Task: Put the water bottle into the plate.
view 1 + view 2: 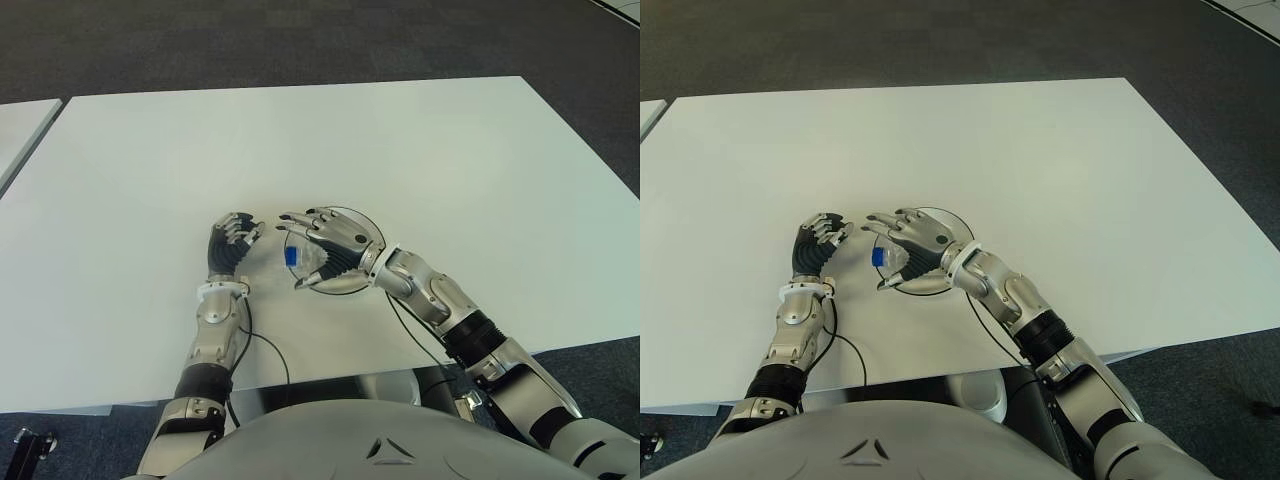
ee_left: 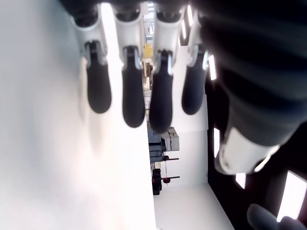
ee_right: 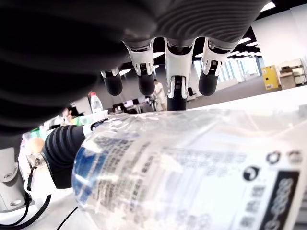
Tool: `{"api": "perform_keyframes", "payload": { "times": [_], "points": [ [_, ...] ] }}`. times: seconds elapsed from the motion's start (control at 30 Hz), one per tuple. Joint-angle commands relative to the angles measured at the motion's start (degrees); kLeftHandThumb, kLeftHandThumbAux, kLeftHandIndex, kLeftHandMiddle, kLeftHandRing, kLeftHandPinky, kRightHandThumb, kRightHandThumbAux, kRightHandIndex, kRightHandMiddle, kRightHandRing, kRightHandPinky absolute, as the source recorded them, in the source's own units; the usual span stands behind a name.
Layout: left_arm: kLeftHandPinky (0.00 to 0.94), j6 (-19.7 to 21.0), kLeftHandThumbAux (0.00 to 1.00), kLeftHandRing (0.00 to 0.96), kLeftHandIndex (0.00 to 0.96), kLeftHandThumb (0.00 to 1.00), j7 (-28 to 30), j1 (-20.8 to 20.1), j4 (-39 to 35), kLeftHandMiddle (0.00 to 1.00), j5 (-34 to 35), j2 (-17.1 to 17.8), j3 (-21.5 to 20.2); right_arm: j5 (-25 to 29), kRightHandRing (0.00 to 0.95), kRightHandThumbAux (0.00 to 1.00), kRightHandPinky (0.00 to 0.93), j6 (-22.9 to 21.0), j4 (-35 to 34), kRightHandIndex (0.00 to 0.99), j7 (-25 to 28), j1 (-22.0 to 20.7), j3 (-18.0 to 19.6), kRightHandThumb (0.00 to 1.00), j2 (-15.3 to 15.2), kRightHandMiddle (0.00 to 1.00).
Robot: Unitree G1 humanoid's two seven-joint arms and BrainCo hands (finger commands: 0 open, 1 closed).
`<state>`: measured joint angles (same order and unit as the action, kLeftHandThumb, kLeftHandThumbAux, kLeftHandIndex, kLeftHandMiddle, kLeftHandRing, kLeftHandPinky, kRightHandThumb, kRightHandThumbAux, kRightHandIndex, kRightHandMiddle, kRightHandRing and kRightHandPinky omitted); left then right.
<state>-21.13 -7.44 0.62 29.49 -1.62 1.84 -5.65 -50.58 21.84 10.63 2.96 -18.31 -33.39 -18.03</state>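
Note:
A clear plastic water bottle (image 1: 300,260) with a blue cap lies on its side over the near-left part of a round, dark-rimmed plate (image 1: 340,288), cap end toward the plate's left rim. My right hand (image 1: 325,245) is spread just above the bottle, its fingers straight and its thumb at the near side; in the right wrist view the fingertips (image 3: 175,91) stand clear above the bottle (image 3: 192,167). My left hand (image 1: 232,242) shows just left of the plate with loosely bent fingers (image 2: 132,96) and nothing in it.
The white table (image 1: 330,150) stretches wide behind and to both sides of the plate. Its front edge runs close to my body, and dark carpet lies beyond the far edge. A second white table's corner (image 1: 20,125) shows at the far left.

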Motion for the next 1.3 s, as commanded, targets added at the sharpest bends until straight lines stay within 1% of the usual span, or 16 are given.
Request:
{"api": "perform_keyframes", "payload": {
  "times": [0.03,0.37,0.53,0.7,0.87,1.07,1.23,1.3],
  "points": [
    [0.49,3.2,0.717,0.505,0.433,0.71,0.8,2.27,3.86,0.532,0.86,-0.58,-0.23,-1.42,0.0,0.409,0.0,-1.36,-0.01,0.0,-0.5,0.31,-0.55,0.048,0.01,0.0],
    [0.505,1.31,0.716,0.517,0.433,0.711,0.78,1.92,4.94,0.544,1.89,-1.16,-0.77,-3.44,0.0,0.401,0.0,-2.92,0.1,0.0,-2.03,0.4,-0.94,0.06,0.19,0.0],
    [0.503,1.21,0.716,0.522,0.434,0.711,0.55,1.67,5.38,0.55,1.98,-1.18,-0.87,-2.63,0.0,0.408,0.0,-2.6,0.46,0.0,-3.92,0.85,-0.5,0.037,0.41,0.0],
    [0.502,1.15,0.716,0.519,0.434,0.71,0.22,1.54,5.57,0.547,1.65,-1.14,-0.82,-2.5,0.0,0.427,0.0,-1.95,0.83,0.0,-8.12,1.19,0.19,0.007,0.3,0.0],
    [0.5,1.19,0.716,0.518,0.434,0.709,0.14,1.63,5.42,0.547,1.47,-1.14,-0.75,-2.43,0.0,0.461,0.0,-2.33,0.83,0.0,-10.52,1.5,0.54,0.0,0.21,0.0],
    [0.51,1.63,0.715,0.535,0.435,0.71,-0.24,1.93,4.65,0.569,1.06,-1.24,-0.52,-2.35,0.0,0.535,0.0,-2.53,1.69,0.0,-17.46,2.79,2.64,0.0,0.17,0.0],
    [0.498,0.48,0.716,0.537,0.435,0.71,-0.32,1.82,5.2,0.572,0.68,-1.06,-0.42,0.54,0.0,0.608,0.0,-0.95,3.09,0.0,-24.01,3.84,6.1,0.0,0.2,0.0],
    [0.491,0.27,0.716,0.537,0.435,0.71,-0.22,1.79,5.36,0.573,0.57,-0.96,-0.38,1.57,0.0,0.649,0.0,-0.58,3.22,0.0,-25.54,4.23,7.19,0.034,0.27,0.0]
  ]
}}
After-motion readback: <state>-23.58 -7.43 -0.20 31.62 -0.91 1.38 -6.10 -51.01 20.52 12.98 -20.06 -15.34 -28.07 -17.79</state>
